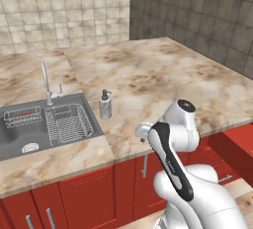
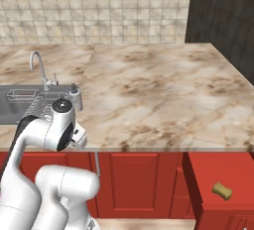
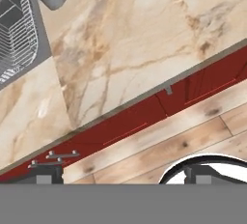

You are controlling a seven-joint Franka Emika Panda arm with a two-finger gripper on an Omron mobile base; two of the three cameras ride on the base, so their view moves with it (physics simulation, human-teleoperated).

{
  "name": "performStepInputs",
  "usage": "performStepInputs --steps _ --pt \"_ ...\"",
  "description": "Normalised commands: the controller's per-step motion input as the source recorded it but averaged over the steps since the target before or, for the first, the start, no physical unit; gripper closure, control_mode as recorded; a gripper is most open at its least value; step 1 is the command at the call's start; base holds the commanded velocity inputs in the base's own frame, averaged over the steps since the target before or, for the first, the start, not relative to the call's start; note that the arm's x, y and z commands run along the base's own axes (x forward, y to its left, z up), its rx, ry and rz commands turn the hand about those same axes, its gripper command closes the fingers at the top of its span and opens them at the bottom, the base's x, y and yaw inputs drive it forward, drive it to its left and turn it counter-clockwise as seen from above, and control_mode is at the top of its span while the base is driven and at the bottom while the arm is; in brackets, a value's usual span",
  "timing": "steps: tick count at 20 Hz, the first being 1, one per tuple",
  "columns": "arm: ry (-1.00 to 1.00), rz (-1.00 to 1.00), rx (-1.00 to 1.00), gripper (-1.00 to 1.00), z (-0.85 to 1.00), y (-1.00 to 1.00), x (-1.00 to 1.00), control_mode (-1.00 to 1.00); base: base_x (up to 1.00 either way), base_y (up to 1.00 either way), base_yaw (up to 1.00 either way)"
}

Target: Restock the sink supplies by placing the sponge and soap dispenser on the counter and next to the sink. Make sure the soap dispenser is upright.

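Left base view: the dispenser [image 1: 105,104] stands upright on the counter [image 1: 163,75], just right of the sink [image 1: 29,124]. The sponge [image 2: 222,191] lies in an open drawer [image 2: 218,184], well right of the sink. My gripper is open.

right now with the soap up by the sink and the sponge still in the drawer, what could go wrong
1. The sponge is a tiny lump lying low in the open drawer at the far right, well away from the arm; the claw could miss or drop it.
2. The drawer juts out from the cabinets, so the arm or base could bump it.
3. The soap stands upright close to the sink edge; setting the sponge beside it could tip it over or into the basin.
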Motion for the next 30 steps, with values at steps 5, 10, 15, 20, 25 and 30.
performStepInputs --steps 5,10,15,20,25,30 --pt "0.00 0.00 0.03 -1.00 0.00 -0.30 -0.16 1.00 -0.44 -0.60 0.00" --pt "0.00 0.00 0.00 -1.00 0.00 0.00 0.00 1.00 -0.73 -1.00 0.00" --pt "0.00 0.00 0.00 -1.00 0.00 0.00 0.00 1.00 -0.19 -1.00 0.00" --pt "0.00 0.00 0.00 -1.00 0.00 0.00 0.00 1.00 0.25 -1.00 0.04" --pt "0.00 0.00 0.00 -1.00 0.00 0.00 0.00 1.00 0.13 -0.91 0.17" --pt "0.00 0.00 0.00 -1.00 0.00 0.00 0.00 1.00 0.57 -0.32 0.28"
